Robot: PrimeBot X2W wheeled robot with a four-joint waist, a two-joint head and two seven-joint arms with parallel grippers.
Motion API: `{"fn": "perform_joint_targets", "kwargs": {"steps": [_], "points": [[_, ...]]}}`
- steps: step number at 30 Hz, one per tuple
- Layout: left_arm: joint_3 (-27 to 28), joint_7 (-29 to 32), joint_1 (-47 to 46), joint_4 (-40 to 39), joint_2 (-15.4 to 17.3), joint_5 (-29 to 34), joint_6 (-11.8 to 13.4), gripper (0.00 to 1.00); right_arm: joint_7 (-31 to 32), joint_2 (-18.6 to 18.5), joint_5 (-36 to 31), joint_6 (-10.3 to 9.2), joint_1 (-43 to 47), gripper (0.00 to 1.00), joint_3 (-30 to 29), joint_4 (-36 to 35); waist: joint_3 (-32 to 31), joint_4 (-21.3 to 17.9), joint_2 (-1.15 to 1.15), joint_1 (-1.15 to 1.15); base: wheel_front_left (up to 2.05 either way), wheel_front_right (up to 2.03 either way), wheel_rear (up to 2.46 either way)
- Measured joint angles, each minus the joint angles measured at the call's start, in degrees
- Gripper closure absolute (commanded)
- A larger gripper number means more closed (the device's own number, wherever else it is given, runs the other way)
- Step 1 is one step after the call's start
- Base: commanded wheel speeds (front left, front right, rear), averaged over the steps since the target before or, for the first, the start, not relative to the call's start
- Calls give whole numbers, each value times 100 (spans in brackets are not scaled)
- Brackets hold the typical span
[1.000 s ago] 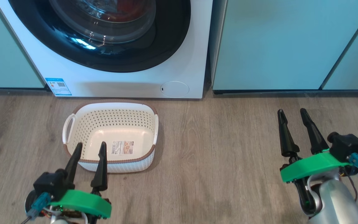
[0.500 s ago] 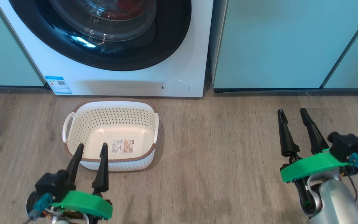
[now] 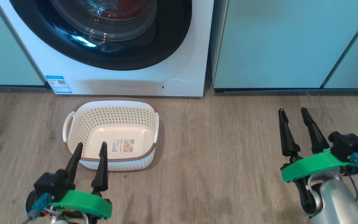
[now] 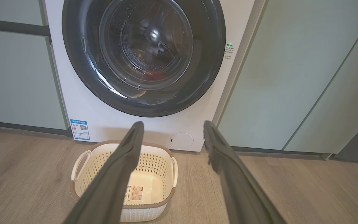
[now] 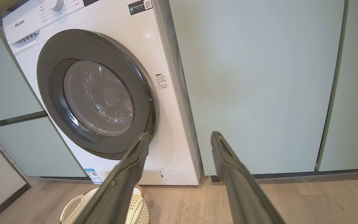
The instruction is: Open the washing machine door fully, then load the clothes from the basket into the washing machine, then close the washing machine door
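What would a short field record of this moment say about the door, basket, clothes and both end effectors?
door: washing machine door closed against the washing machine
basket: basket empty, on the floor in front of the machine
clothes: clothes show as red fabric behind the door glass, in the drum
left end effector: left end effector open, empty, by the basket's near rim
right end effector: right end effector open, empty, above the floor before the cabinet
stage: task looks complete
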Motion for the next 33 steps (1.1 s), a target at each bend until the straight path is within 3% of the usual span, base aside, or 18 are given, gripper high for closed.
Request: {"fn": "perform_joint_targets", "kwargs": {"steps": [6,7,13,33], "points": [[0,5,-1,51,-4,-52,-2,0,1,0,-31,0,1,0,10,37,9,-3,0,0,0,0,0],[-3,31,11,149,-14,-52,-2,100,2,1,-31,0,18,100,18,129,9,-3,0,0,0,0,0],[-7,70,248,579,-24,-104,-2,100,30,1,21,1,383,100,41,542,9,-3,0,0,0,0,0],[75,390,206,617,-24,-1389,-53,100,365,1,1258,0,438,100,-71,472,-2,11,0,0,0,0,0]]}}
